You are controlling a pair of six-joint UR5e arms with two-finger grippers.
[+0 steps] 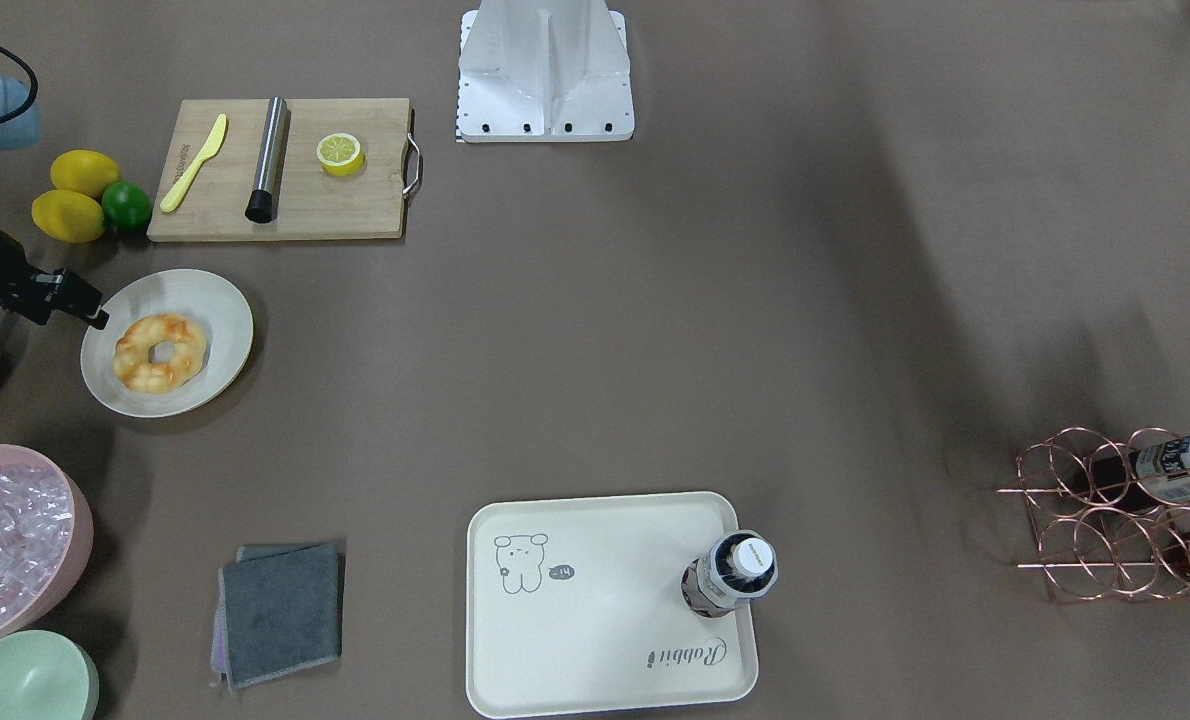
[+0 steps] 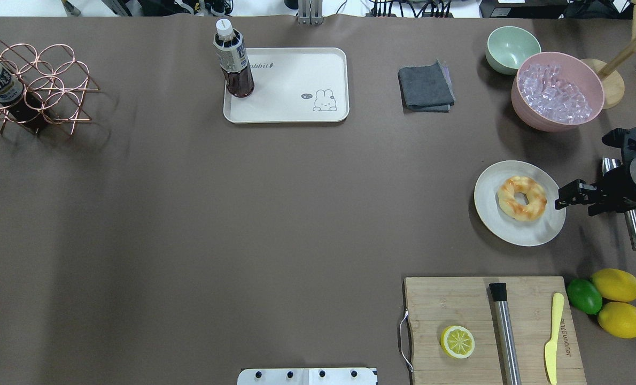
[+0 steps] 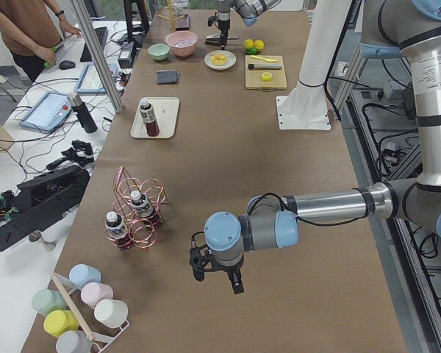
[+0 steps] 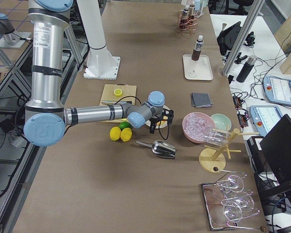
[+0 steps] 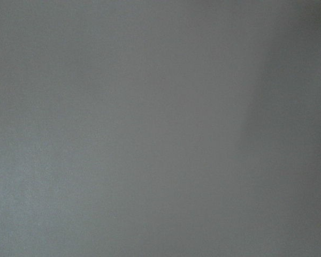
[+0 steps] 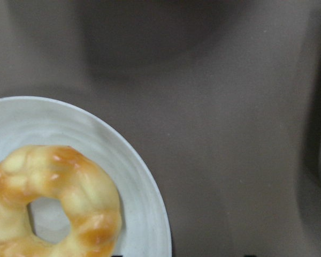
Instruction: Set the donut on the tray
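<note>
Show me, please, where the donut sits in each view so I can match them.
Front-facing: donut left of centre.
Overhead: donut at right.
Exterior left: donut tiny, top centre.
Exterior right: hidden behind the right arm.
Left wrist: absent.
Right wrist: donut bottom left.
Shared landmark: round plate beneath it.

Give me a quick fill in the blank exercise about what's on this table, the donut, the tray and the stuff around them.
1. The donut lies on a round cream ____.
2. On the tray stands a capped ____.
3. The halved lemon sits on the wooden cutting ____.
4. The gripper nearest the donut belongs to the robot's ____ arm.
Missing words: plate, bottle, board, right.
</note>
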